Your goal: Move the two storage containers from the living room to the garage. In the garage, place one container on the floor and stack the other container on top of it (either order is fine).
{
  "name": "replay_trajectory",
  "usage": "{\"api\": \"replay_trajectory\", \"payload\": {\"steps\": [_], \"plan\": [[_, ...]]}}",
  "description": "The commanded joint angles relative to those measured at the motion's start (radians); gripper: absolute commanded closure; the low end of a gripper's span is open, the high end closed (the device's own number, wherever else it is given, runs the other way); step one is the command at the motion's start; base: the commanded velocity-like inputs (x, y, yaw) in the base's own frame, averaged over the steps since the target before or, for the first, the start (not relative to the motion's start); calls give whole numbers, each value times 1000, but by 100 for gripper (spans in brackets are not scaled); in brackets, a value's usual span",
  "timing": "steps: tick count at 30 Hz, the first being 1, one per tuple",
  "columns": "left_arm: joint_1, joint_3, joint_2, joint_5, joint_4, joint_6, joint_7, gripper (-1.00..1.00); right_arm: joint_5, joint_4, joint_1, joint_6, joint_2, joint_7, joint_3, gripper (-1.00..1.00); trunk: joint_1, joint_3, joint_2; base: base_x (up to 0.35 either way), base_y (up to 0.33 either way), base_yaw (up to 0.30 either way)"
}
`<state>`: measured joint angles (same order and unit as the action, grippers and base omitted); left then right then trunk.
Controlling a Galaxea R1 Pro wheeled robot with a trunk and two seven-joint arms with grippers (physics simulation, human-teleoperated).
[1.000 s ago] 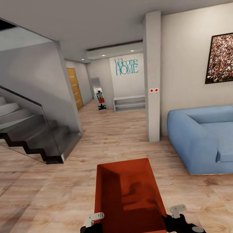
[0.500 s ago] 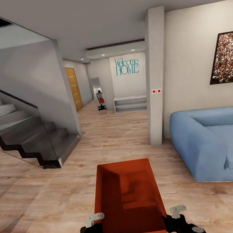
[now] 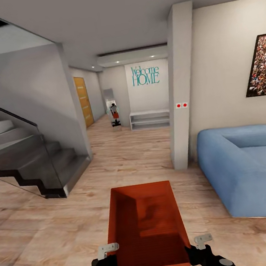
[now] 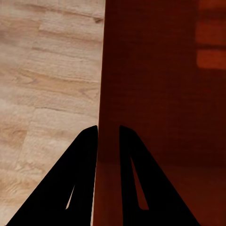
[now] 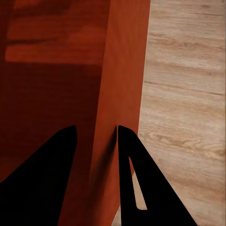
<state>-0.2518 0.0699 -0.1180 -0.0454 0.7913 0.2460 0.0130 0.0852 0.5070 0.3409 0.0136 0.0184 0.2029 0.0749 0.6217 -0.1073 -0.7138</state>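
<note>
One orange-red storage container [image 3: 146, 224] is held low in front of me over the living room's wood floor [image 3: 57, 228], its open top facing up. My left gripper [image 3: 109, 260] is shut on its left wall and my right gripper [image 3: 195, 249] on its right wall. In the left wrist view the gripper [image 4: 108, 129] pinches the thin container wall [image 4: 160, 94], one finger on each side. The right wrist view has the other gripper [image 5: 96, 129] clamped the same way on the wall [image 5: 122, 70]. The garage is out of view.
A dark staircase with a glass rail [image 3: 31, 160] stands at the left. A white pillar [image 3: 182, 92] and a light-blue sofa [image 3: 248, 167] are at the right. Between them a hallway runs back to a low white shelf [image 3: 149, 119] and a yellow door [image 3: 84, 101].
The whole view has shifted: pillar, sofa and picture slid right and the stairs slid left, so the camera moved. The container and both grippers keep their places in the picture.
</note>
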Motion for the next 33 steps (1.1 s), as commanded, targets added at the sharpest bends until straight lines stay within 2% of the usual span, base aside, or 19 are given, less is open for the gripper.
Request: {"api": "replay_trajectory", "payload": {"steps": [1,29,33], "plan": [[-1,45,0,12,15,6,1,100,-5,1,0,2,14,8,25,100,1,-2,-1,328,0,0],[-1,44,-2,12,13,3,4,100,-5,1,0,2,14,0,26,100,1,-2,-1,329,0,0],[-1,44,-3,11,13,3,4,100,-5,1,0,2,14,-3,41,100,1,-2,-1,329,0,0]]}}
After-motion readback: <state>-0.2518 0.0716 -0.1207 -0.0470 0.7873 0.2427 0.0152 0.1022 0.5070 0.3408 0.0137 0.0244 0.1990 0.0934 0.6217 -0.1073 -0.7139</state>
